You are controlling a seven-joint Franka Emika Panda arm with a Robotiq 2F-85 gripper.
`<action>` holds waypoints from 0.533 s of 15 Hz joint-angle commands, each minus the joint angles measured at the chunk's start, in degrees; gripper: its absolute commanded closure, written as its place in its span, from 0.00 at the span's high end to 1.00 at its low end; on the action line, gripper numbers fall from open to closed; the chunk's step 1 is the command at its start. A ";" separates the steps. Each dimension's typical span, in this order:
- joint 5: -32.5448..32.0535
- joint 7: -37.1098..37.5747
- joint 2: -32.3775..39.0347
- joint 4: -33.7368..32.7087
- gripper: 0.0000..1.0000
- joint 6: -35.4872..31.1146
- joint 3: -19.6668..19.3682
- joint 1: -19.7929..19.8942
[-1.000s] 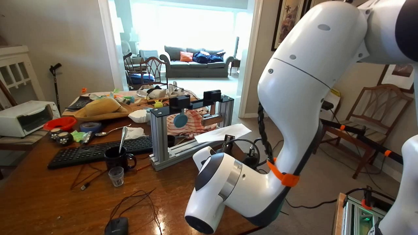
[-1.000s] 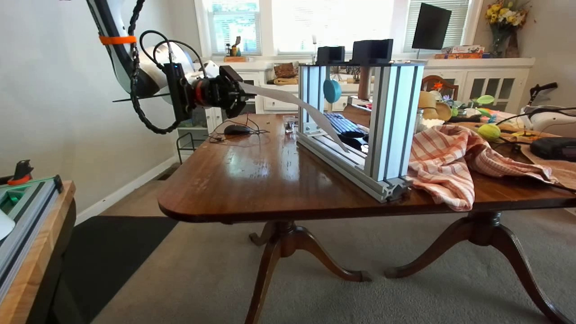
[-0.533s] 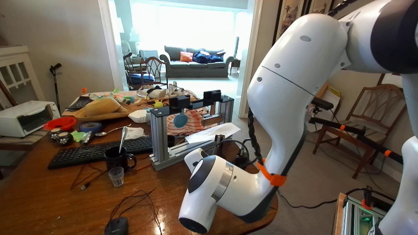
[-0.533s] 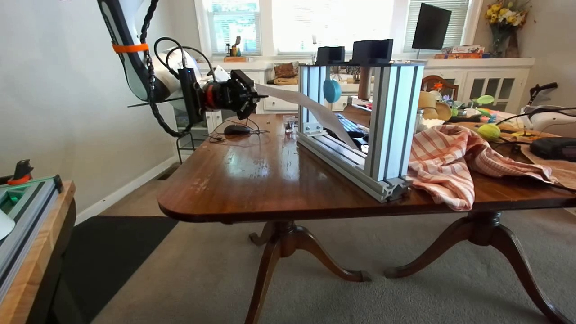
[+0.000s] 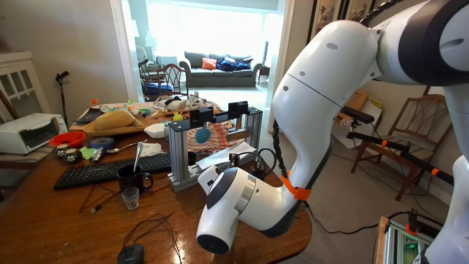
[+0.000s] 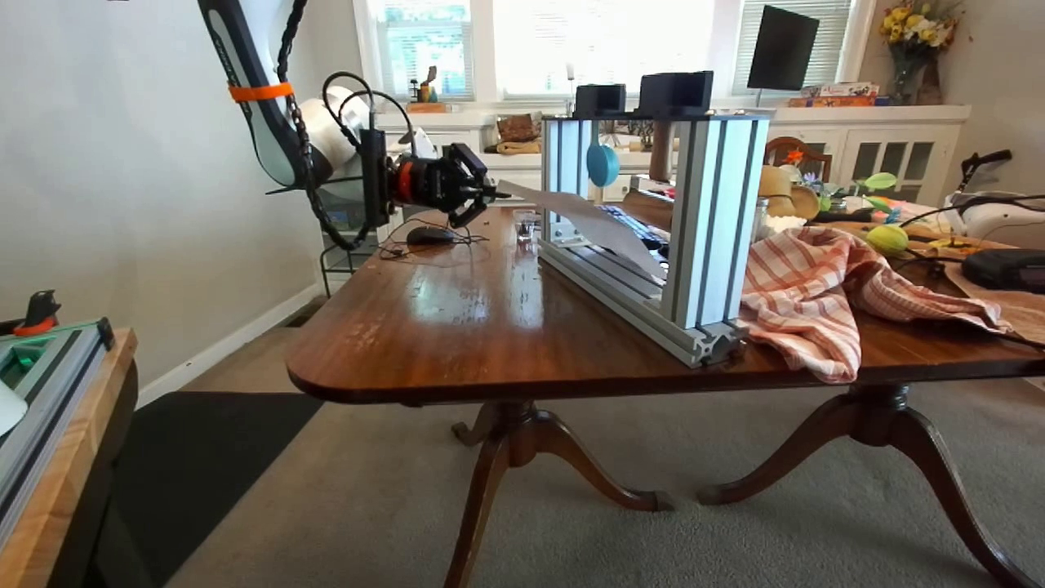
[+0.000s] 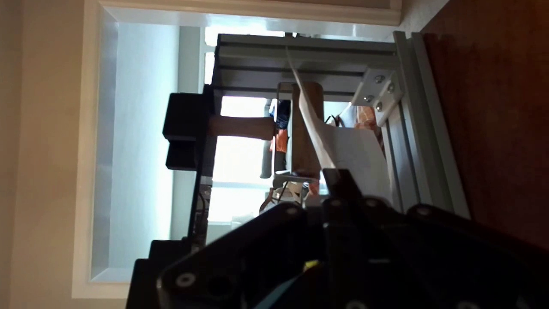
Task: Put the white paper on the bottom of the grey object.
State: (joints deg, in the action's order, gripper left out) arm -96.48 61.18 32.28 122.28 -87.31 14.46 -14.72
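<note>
Pale wall point(image 6: 122, 163) rises at ten o'clock and bright windows point(image 6: 604, 49) stand at twelve o'clock behind a polished brown table point(image 6: 424, 351) in an exterior view. Reckoned from the middle of the grey rack point(image 6: 714, 220), the white arm point(image 6: 260, 49) slants down from ten o'clock, with an orange band point(image 6: 260, 91) around it. Next, on the tabletop near nine o'clock, lies a black computer mouse point(image 6: 430, 236). Just to its right, above the table, the black gripper point(image 6: 496, 194) points toward three o'clock. Its jaws are pressed together on the near end of the white paper point(image 6: 596, 220), only the thin sheet parting them; the wrist view shows the paper standing out from the close-set fingertips point(image 7: 345, 185). There it curves toward eleven o'clock, seen nearly edge-on, while its broad face shows at one o'clock. From the gripper, in an exterior view, the sheet bows down toward four o'clock into the rack's opening between the upright posts point(image 6: 563, 175). Its far end hangs low, near the post at three o'clock; whether it touches the bottom rail point(image 6: 612, 296) cannot be told. Above the paper, a blue disc point(image 6: 602, 166) shows high in the rack's opening. Farther right, a checked cloth point(image 6: 804, 302) lies at four o'clock, just beside the rack, and yellow flowers point(image 6: 918, 28) stand at two o'clock.
</note>
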 commanded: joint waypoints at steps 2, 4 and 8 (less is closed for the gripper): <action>-0.02 -2.13 0.33 -0.53 0.01 -2.73 -0.13 0.61; -0.07 -2.86 0.43 -0.73 0.01 -3.55 -0.21 0.96; 1.46 -2.72 1.73 0.85 0.00 -2.88 -0.17 0.88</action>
State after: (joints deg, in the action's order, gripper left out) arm -96.29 58.13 32.68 122.02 -90.90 14.48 -13.55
